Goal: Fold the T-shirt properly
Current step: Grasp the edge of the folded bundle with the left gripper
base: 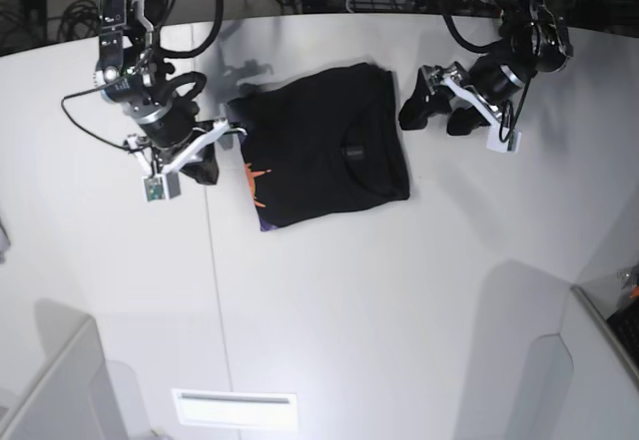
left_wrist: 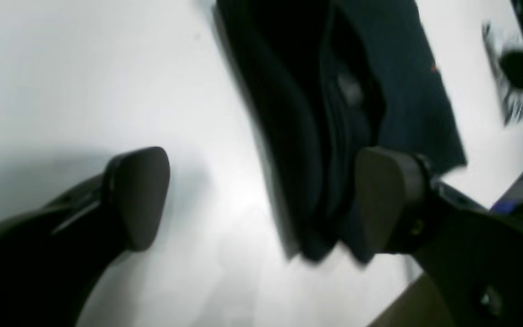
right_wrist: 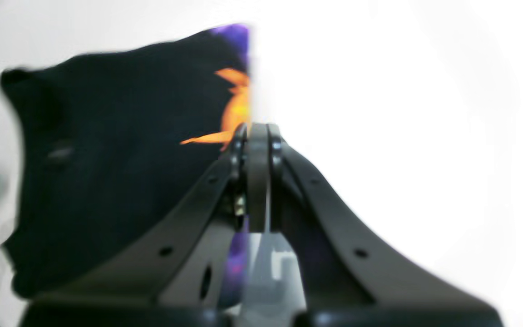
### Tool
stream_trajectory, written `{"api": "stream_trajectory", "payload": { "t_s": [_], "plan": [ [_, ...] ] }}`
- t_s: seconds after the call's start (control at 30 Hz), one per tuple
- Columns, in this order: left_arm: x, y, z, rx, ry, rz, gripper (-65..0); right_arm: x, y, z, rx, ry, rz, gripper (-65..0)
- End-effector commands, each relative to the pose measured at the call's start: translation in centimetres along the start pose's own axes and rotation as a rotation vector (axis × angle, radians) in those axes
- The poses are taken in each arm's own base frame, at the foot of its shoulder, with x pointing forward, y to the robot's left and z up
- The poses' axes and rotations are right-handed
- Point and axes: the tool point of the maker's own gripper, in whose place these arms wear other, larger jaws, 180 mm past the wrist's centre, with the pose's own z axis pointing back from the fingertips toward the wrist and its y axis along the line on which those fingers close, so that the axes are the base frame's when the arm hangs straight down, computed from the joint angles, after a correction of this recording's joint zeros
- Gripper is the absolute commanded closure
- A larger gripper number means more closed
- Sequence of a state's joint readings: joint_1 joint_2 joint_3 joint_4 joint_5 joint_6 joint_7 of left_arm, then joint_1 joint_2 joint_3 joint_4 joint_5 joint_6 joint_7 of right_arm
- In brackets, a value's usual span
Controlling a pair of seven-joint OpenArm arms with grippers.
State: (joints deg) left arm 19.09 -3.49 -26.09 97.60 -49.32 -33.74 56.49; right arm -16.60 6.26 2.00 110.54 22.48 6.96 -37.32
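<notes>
1. Base view: T-shirt [base: 324,146] lies on the surface [base: 399,290] between the two sets of jaws, already folded to a compact, roughly square block. A strip of orange and purple print shows along the edge nearest the right gripper [base: 232,131].
2. Right wrist view: right gripper jaws pressed together in the air, clear of that printed edge [right_wrist: 236,104]. Tips are blurred, but they hold no cloth.
3. Left wrist view: left gripper [left_wrist: 261,200] jaws spread wide, holding nothing. One pad [left_wrist: 386,204] sits over the thick stacked fold at the shirt's end, the other over bare surface.
4. In the base view the left gripper sits just beside the shirt's far edge, apart from it.
5. Progress, my read: sleeves and sides look tucked in, main folds done. Block is slightly skewed, with the printed edge peeking out.
6. Left to do, likely: one last fold or a tidy of that edge, then both arms clear.
</notes>
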Motion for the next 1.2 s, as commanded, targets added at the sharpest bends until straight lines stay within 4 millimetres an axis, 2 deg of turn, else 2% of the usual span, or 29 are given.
{"api": "stream_trajectory", "payload": {
  "t_s": [0.0, 0.13, 0.2, 0.27, 0.37, 0.53, 0.67, 0.73, 0.83, 0.97, 1.07, 1.13, 1.17],
  "plan": [
    [1.2, -0.7, 0.0, -0.022, -0.039, -0.008, -61.7, 0.9, 0.1, 0.4, 0.008, -0.04, 0.002, 0.0],
    [1.4, -1.7, -0.6, -0.049, -0.035, -0.023, -61.1, 0.6, -1.0, 0.7, -0.019, -0.033, 0.0, 0.0],
    [1.3, -1.2, -0.5, -0.033, -0.034, -0.008, -53.8, 0.0, -2.1, 0.6, -0.045, -0.013, -0.012, 0.0],
    [1.4, -0.6, -0.4, -0.011, -0.032, 0.013, -35.9, -0.7, -2.7, 0.6, -0.062, 0.033, -0.015, 0.0],
    [2.0, 0.2, -0.1, 0.029, -0.036, 0.039, -1.2, -1.7, -2.7, 0.8, -0.06, 0.085, -0.002, 0.0],
    [3.1, 1.0, -0.5, 0.067, -0.045, 0.087, 0.0, -2.1, -1.9, 0.5, -0.035, 0.105, 0.022, 0.0],
    [4.1, 1.9, -0.7, 0.112, -0.067, 0.137, 0.0, -3.0, -2.1, 0.2, -0.038, 0.167, 0.02, 0.0],
    [4.9, 2.6, -0.8, 0.155, -0.063, 0.11, 0.0, -3.4, -2.2, 0.2, -0.04, 0.176, 0.016, 0.0],
    [5.8, 2.4, -0.7, 0.176, -0.074, 0.067, 0.0, -3.5, -2.2, 0.3, -0.042, 0.179, 0.015, 0.0],
    [3.7, 0.5, -1.0, 0.139, -0.02, 0.037, 0.0, -3.4, -2.4, 0.3, -0.046, 0.176, 0.014, 0.0],
    [2.2, 0.4, -0.9, 0.14, 0.009, 0.054, 0.0, -3.4, -2.4, 0.3, -0.046, 0.176, 0.014, 0.0],
    [2.0, -0.1, -1.2, 0.115, 0.004, 0.077, 0.0, -3.3, -2.4, 0.3, -0.046, 0.174, 0.014, 0.0],
    [2.0, -0.5, -1.4, 0.094, -0.002, 0.099, -9.2, -3.3, -2.4, 0.3, -0.045, 0.173, 0.014, 0.0]
  ]
}}
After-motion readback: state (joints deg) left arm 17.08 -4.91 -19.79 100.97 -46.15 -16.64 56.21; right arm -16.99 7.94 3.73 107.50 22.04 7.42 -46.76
